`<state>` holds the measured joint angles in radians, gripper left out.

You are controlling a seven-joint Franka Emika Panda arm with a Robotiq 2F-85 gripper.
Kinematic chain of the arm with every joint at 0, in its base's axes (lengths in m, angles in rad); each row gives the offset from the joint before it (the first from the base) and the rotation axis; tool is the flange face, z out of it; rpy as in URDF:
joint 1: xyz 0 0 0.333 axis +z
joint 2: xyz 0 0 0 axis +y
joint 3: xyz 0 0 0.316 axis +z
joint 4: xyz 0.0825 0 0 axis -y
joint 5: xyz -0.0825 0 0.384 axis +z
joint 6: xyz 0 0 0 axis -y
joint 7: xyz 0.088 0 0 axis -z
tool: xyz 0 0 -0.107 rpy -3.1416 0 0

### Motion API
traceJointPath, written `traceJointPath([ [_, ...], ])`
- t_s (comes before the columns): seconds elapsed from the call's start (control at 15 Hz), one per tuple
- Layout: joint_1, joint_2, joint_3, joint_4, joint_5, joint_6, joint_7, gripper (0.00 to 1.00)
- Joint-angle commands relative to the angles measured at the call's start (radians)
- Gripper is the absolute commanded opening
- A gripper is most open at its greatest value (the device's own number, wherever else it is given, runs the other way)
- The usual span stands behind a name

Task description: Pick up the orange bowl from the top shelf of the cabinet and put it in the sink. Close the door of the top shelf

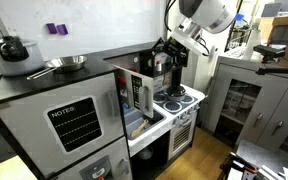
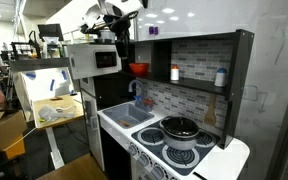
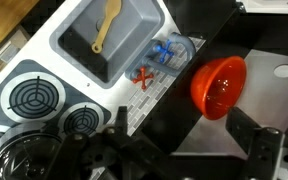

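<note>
Basically the gripper (image 3: 187, 142) had its fingers (image 3: 256, 146) spread wide and empty, with the orange bowl (image 3: 219, 86) sitting on the top shelf (image 3: 284, 105) just ahead of and between them, so the approach needed the rim centred between both fingers before closing, clear of the shelf wall.

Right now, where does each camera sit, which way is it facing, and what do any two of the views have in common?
Exterior view: beside the cabinet's NOTES panel end, facing along it toward the stove; the arm enters top right.
Exterior view: at the stove end, facing the sink and open door; arm overhead.
Wrist view: above the counter, looking down on sink and orange bowl; open gripper at the bottom.
Shared: stove in all three; the bowl also in an exterior view.
</note>
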<state>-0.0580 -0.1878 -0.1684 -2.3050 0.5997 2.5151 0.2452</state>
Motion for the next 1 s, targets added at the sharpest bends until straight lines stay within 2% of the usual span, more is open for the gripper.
traceJointPath([
  [0.0,0.005,0.054,0.012,0.040,0.086,0.034,-0.039,1.00],
  [0.47,0.018,0.132,0.054,0.081,0.274,0.116,-0.098,1.00],
  [0.93,0.066,0.154,0.099,0.045,0.516,0.228,-0.150,1.00],
])
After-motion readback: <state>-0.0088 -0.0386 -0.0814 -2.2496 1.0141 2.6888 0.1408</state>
